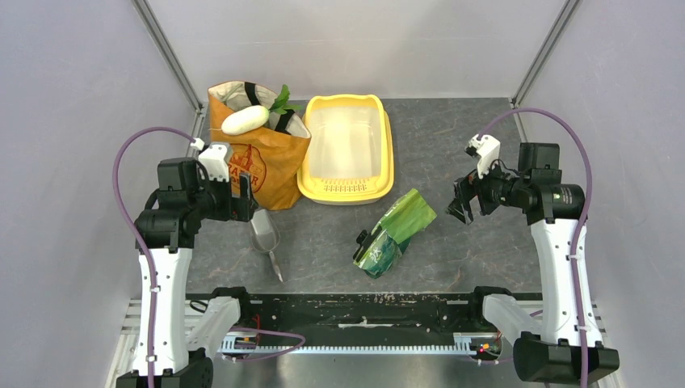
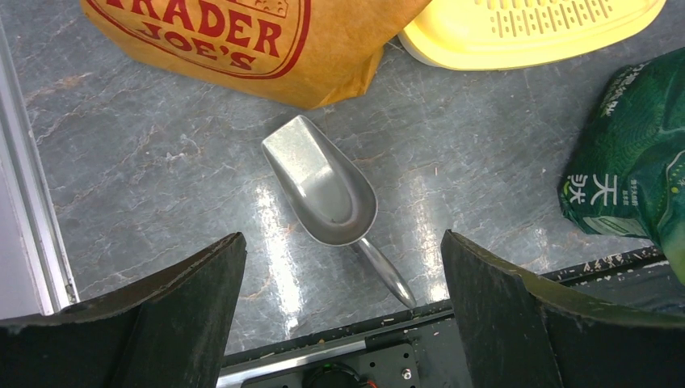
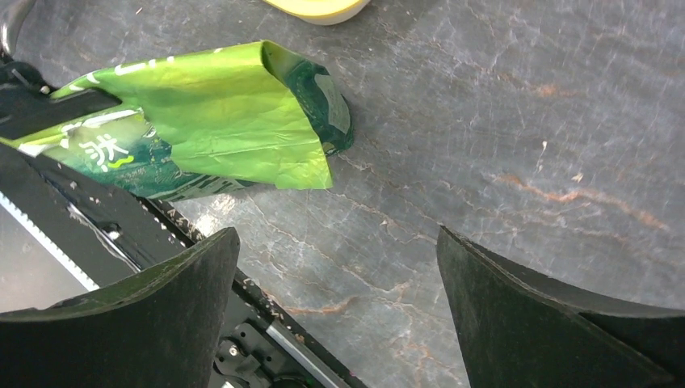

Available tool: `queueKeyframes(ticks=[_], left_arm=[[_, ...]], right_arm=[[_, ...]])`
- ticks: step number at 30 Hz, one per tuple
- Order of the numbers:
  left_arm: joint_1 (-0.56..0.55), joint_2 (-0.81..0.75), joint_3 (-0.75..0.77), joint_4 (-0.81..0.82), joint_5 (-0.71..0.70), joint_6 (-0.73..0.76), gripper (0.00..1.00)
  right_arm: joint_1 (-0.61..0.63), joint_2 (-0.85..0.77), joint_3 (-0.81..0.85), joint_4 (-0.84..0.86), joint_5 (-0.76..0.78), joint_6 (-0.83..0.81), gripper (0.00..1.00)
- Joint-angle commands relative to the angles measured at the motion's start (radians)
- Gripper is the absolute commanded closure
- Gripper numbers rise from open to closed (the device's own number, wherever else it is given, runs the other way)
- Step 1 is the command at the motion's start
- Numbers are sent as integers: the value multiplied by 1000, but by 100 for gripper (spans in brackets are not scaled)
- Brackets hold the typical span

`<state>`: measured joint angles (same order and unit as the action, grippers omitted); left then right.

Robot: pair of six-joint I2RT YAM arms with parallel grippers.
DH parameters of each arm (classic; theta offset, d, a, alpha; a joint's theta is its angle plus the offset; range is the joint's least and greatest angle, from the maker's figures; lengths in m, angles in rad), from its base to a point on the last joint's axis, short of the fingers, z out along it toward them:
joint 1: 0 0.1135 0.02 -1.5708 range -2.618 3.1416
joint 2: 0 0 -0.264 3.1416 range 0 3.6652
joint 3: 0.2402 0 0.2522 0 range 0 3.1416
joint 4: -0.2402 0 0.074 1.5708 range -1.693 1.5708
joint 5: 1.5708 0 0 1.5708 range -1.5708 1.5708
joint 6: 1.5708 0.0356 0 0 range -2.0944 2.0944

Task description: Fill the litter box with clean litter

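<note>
Nearest the arms, a scoop (image 1: pixel 267 237) and a green bag (image 1: pixel 396 232) lay on the desk (image 1: pixel 468 153), neither one held. The left end effector (image 1: pixel 245 196) hung over the scoop, fingers apart and empty. The right end effector (image 1: pixel 462 208), equally spread, hovered beside the bag. Farther back sat the litter box (image 1: pixel 346 188), its basin bare, with no litter visible. Filling apparently hadn't begun; the next move called for lowering onto scoop or bag and closing.

Counter (image 1: pixel 452 145): litter box (image 1: pixel 346 189), far centre; grocery bag (image 1: pixel 266 162) just left of it (radish (image 1: pixel 245 120) lying in its mouth); scoop (image 1: pixel 265 233) near of the grocery bag; foil bag (image 1: pixel 396 230) lying near-right of the litter box.
</note>
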<state>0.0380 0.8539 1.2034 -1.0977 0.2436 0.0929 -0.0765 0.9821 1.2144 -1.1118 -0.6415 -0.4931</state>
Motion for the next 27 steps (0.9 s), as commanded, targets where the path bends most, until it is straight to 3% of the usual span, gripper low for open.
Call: queueKeyframes(ticks=[1, 9, 14, 21, 27], left_arm=[[0, -3, 3, 10, 90, 13, 3], [-1, 7, -12, 15, 190, 14, 3], [0, 4, -29, 16, 232, 11, 3], [-1, 11, -51, 19, 275, -1, 3], [0, 5, -68, 19, 346, -13, 3]], right_arm=[[25, 57, 134, -70, -73, -151, 1], [211, 215, 357, -279, -157, -505, 1], [414, 255, 399, -322, -70, -666, 1], [697, 298, 340, -298, 119, -806, 1], [775, 381, 297, -226, 181, -860, 5]])
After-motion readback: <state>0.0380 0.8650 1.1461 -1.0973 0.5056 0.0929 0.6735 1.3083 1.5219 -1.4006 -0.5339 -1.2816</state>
